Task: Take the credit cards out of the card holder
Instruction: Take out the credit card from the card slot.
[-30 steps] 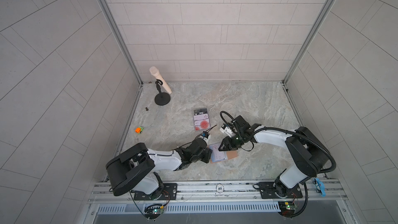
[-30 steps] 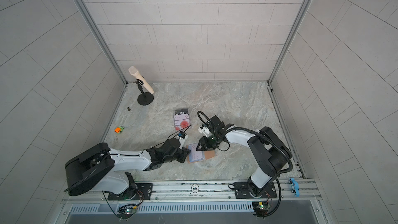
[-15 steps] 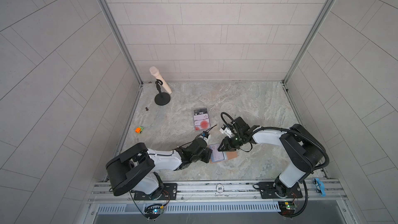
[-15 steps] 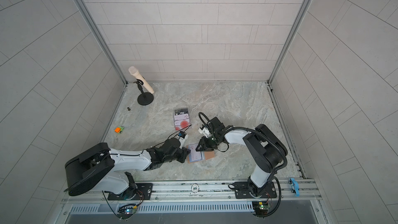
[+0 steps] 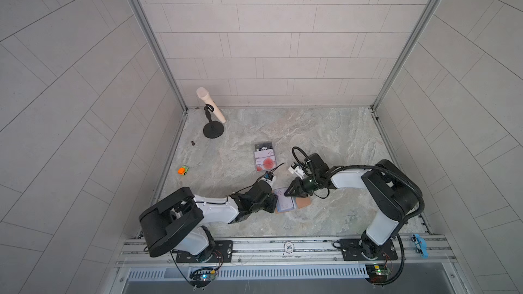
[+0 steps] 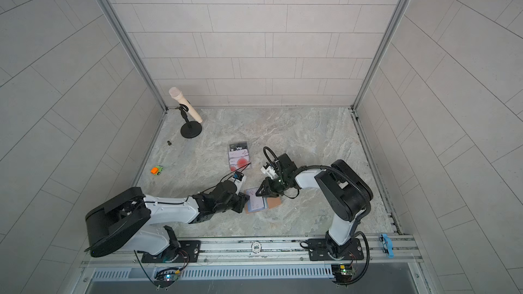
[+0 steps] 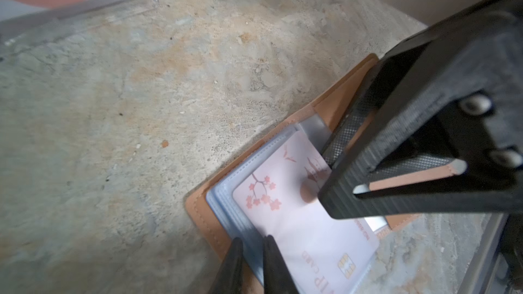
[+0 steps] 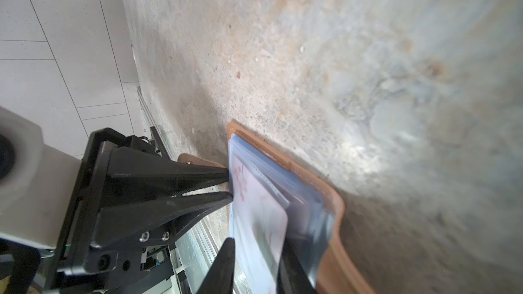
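Now, left claw (image 7: pixel 252 242) and right claw (image 5: pixel 286 193) at open card holder (image 5: pixel 302 202).

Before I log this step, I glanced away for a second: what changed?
The right gripper slid slightly toward the left arm over the card holder, narrowing around the pink card; grip unclear. The left gripper stayed clamped on the holder's edge; loose cards and microphone unmoved.

Far left corner of the marbled grey tabletop (image 5: pixel 325 134): cream microphone (image 5: pixel 210 105) tilted in a clip on a black round-based stand (image 5: pixel 213 130). Small dark piece (image 5: pixel 193 143) lies near the stand, by the left wall. Nearer along that edge, an orange-and-green toy car (image 6: pixel 157 170). Blue clip-like object (image 5: pixel 420 245) on the front rail, far right; detail too small to tell
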You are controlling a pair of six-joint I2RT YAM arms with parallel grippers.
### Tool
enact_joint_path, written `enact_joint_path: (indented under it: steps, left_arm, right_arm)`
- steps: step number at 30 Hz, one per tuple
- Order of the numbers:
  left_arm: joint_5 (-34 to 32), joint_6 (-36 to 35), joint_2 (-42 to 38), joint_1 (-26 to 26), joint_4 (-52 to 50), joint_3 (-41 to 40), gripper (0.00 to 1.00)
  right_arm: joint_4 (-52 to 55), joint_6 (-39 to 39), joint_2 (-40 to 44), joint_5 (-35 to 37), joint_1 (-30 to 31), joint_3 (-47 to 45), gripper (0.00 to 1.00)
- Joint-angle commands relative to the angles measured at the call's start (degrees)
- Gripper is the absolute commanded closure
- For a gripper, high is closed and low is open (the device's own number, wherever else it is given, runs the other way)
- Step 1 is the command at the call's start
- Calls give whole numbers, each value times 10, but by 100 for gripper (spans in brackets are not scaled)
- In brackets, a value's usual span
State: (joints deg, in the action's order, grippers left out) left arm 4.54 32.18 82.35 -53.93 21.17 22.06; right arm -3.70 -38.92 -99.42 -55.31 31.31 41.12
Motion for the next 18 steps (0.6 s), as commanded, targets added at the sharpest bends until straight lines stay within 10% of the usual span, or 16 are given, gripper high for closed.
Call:
enact_joint_path:
  steps: [1, 18]
  left_arm:
    - [-4, 4, 20, -3, -22, -10, 80]
    - [-8, 0, -18, -8, -50, 2, 81]
  right_arm:
    - [-38, -8, -28, -11, 17, -5, 71]
    - [54, 58, -12, 36, 30, 21, 75]
